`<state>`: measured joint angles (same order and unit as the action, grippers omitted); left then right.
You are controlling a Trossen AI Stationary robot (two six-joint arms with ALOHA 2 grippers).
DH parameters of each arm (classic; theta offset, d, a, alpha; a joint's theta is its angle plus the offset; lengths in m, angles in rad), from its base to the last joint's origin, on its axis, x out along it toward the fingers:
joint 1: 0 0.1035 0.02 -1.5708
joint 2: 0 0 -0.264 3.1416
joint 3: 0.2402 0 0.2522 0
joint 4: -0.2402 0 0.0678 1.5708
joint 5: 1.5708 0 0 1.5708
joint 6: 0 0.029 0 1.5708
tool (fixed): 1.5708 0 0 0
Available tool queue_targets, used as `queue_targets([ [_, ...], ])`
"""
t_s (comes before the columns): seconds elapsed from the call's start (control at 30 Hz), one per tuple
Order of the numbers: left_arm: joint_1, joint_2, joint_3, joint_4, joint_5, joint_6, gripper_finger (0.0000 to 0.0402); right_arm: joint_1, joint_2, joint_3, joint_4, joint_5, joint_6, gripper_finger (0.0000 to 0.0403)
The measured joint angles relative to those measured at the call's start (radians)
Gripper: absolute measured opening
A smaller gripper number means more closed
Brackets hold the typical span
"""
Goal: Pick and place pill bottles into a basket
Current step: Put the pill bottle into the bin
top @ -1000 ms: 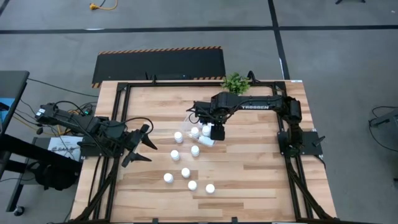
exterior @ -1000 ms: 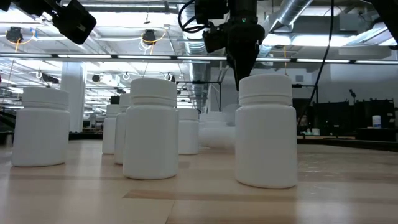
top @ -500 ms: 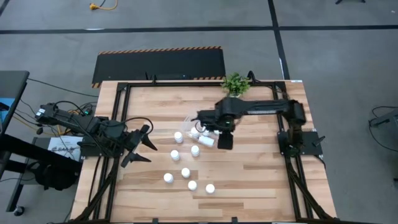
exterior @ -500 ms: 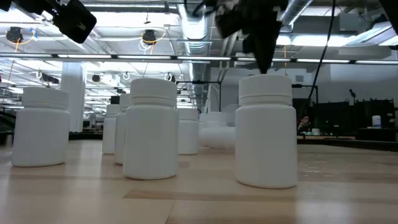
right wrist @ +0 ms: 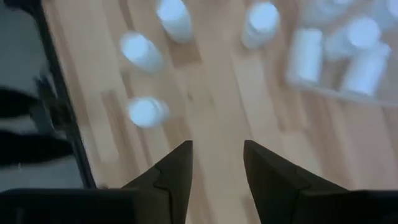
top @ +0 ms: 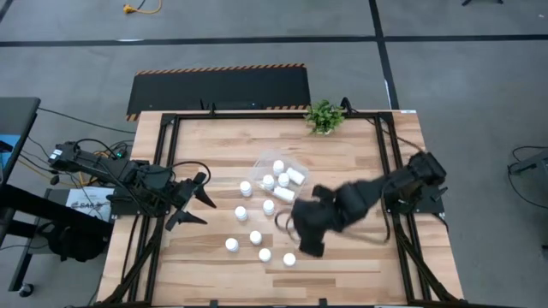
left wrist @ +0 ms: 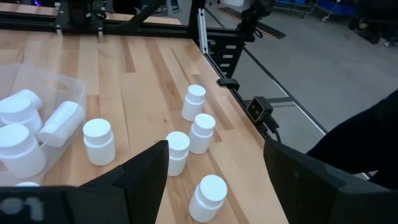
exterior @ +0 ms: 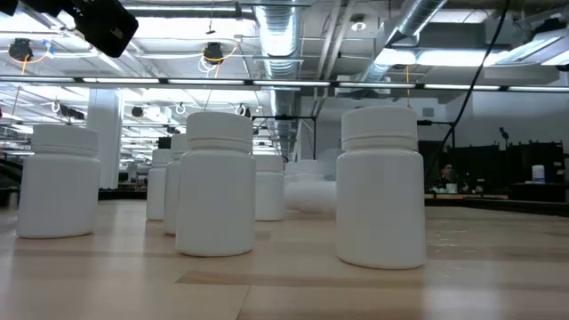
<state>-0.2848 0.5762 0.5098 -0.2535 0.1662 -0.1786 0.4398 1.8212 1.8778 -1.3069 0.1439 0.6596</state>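
The right claw [top: 311,246] hangs over the near part of the table [top: 351,162], blurred in the high view. In its wrist view the right claw [right wrist: 217,146] has its fingers drawn close together, with nothing between them. The closest bottle [top: 289,258] stands just beside it, toward the left arm's side. Past that one, the other loose bottles [top: 255,237] stand upright in a scatter, apart from one another.

The basket [top: 261,161] lies beyond the right claw, toward the far edge. It holds five bottles; at least two of them [top: 297,175] lie on their sides. Two more upright bottles [top: 246,187] stand just outside its wall, on the side of the left claw [top: 195,202].

The left claw waits at the left rail with its fingers spread wide and empty. The scattered bottles and the basket are ahead of it, and nothing is between them.

A small potted plant [top: 324,115] sits at the far edge, well apart from both claws. Black frame rails [top: 383,154] run along the table's sides. On the right claw's own side, between it and the right rail, the wood is bare.
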Motion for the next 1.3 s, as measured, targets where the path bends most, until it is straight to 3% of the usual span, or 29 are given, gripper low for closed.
queue_targets([
  [0.07, 0.000, 0.000, 0.000, -0.001, -0.006, 0.000, 0.0251, 0.041, 0.033, -0.001, 0.048, 0.040, 0.028, 0.0133],
  [0.23, 0.000, 0.000, 0.000, -0.003, -0.007, 0.000, 0.0251, 0.091, 0.128, -0.001, 0.209, 0.022, 0.033, 0.0132],
  [0.47, 0.000, 0.000, 0.000, -0.009, -0.007, 0.000, 0.0251, 0.098, 0.230, -0.002, 0.299, -0.182, 0.015, 0.0137],
  [0.63, 0.000, 0.000, 0.000, -0.016, -0.018, 0.000, 0.0251, 0.081, 0.247, -0.002, 0.306, -0.226, -0.010, 0.0162],
  [0.93, 0.000, 0.000, 0.000, -0.023, -0.032, 0.002, 0.0251, 0.038, 0.258, 0.000, 0.308, -0.244, -0.142, 0.0247],
  [1.3, 0.000, 0.000, 0.000, -0.029, -0.047, 0.004, 0.0251, 0.031, 0.310, 0.000, 0.269, -0.219, -0.277, 0.0255],
])
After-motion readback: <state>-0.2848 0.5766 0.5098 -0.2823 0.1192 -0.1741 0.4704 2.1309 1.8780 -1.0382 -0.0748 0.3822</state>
